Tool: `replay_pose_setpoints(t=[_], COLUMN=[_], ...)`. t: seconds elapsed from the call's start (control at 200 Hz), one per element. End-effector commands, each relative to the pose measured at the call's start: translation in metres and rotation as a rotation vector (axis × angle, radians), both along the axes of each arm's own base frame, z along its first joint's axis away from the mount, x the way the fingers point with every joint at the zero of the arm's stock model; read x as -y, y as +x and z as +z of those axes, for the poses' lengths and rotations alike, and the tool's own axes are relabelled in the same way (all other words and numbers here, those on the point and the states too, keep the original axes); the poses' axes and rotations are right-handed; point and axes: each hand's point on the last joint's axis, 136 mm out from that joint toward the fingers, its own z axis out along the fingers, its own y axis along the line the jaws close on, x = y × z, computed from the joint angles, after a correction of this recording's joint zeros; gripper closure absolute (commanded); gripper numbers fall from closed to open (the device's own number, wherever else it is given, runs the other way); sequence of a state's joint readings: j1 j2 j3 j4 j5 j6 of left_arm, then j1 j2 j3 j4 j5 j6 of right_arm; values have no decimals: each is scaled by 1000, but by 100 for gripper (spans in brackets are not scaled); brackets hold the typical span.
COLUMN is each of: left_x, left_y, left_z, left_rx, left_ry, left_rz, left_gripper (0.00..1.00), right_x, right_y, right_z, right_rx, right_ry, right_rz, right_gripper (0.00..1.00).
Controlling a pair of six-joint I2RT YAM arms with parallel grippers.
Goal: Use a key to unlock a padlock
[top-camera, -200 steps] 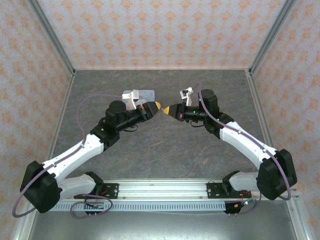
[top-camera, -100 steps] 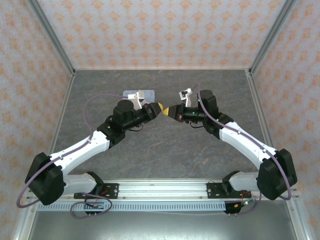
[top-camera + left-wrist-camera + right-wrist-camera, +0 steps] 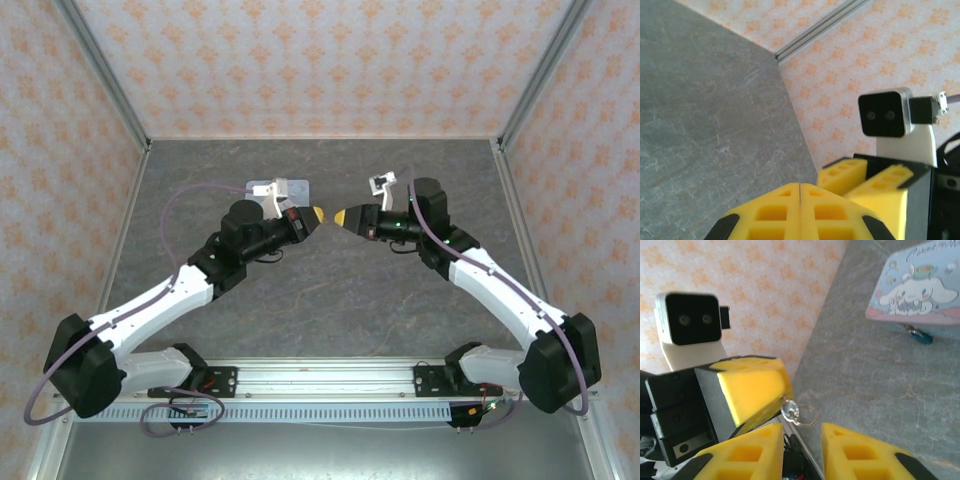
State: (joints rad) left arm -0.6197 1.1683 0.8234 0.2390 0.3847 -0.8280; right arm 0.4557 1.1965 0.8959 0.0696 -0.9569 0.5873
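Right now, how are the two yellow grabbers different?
The left gripper has its fingers pressed shut, while the right gripper has its fingers apart. The left gripper pinches the key, whose shiny end sticks out of its tip; the right gripper holds nothing. Both have yellow fingers and point at each other above the table.

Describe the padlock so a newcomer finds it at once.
Start at the pale blue cartoon-print tin on the grey table. Against its side sits the padlock, tiny and rounded. Its deep teal colour sets it apart from the pale tin.
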Motion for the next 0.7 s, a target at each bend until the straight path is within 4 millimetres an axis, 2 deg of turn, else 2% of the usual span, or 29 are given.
replay_pose_setpoints(t=[0.0, 0.17, 0.455, 0.48, 0.696], left_x=[-2, 4, 8, 8, 8], left_y=[-8, -13, -10, -10, -9], left_z=[32, 41, 41, 41, 42], left_rx=[150, 185, 168, 169, 164], left_ry=[39, 23, -13, -13, -17], left_rz=[-44, -88, -88, -88, -86], left_gripper=[100, 100, 100, 100, 100], right_x=[2, -2, -15, -18, -26], right_y=[-13, -24, -30, -26, -22], right_z=[27, 48, 37, 29, 22], right_rx=[103, 176, 158, 137, 114], right_ry=[89, 167, 153, 145, 132], right_rz=[75, 140, 179, 180, 187], right_gripper=[67, 55, 56, 56, 61])
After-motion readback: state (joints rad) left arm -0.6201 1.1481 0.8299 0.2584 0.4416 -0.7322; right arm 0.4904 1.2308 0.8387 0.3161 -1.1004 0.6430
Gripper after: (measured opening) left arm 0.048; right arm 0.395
